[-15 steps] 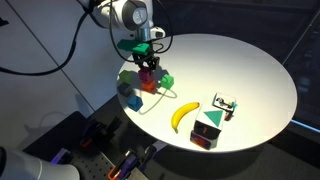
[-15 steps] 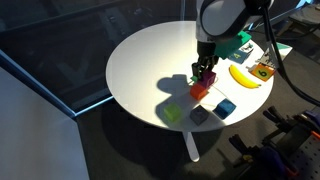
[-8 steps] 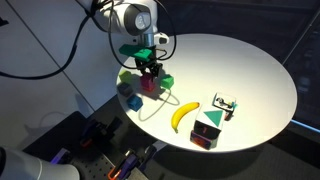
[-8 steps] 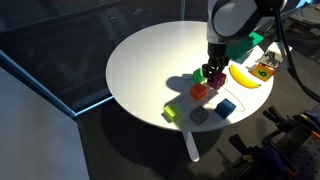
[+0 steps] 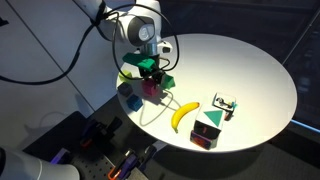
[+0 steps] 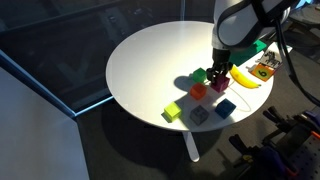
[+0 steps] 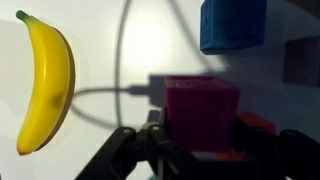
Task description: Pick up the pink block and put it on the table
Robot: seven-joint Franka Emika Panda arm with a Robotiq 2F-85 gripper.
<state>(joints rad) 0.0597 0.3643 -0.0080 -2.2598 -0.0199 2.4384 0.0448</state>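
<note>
My gripper point(image 7: 203, 135) is shut on the pink block point(image 7: 200, 112), which fills the space between the two dark fingers in the wrist view. In both exterior views the gripper point(image 5: 150, 82) point(image 6: 220, 78) holds the pink block point(image 5: 152, 91) point(image 6: 219, 85) just above the white round table point(image 5: 240, 60) point(image 6: 150, 60), among the other cubes. A red block point(image 6: 199, 91) lies to one side of it. A green cube point(image 6: 199, 75) and a blue cube point(image 6: 226, 107) point(image 7: 232, 25) lie close by.
A banana point(image 5: 182, 115) point(image 6: 245, 77) point(image 7: 45, 80) lies beside the cubes. A yellow-green cube point(image 6: 173, 113) and a dark cube point(image 6: 198, 116) sit near the table edge. Two small boxes point(image 5: 224, 107) point(image 5: 207, 131) stand past the banana. The shadow of a cable loops across the table.
The gripper has carried the pink block sideways off the red block, towards the banana and the blue cube. The red block stays behind on the table.
</note>
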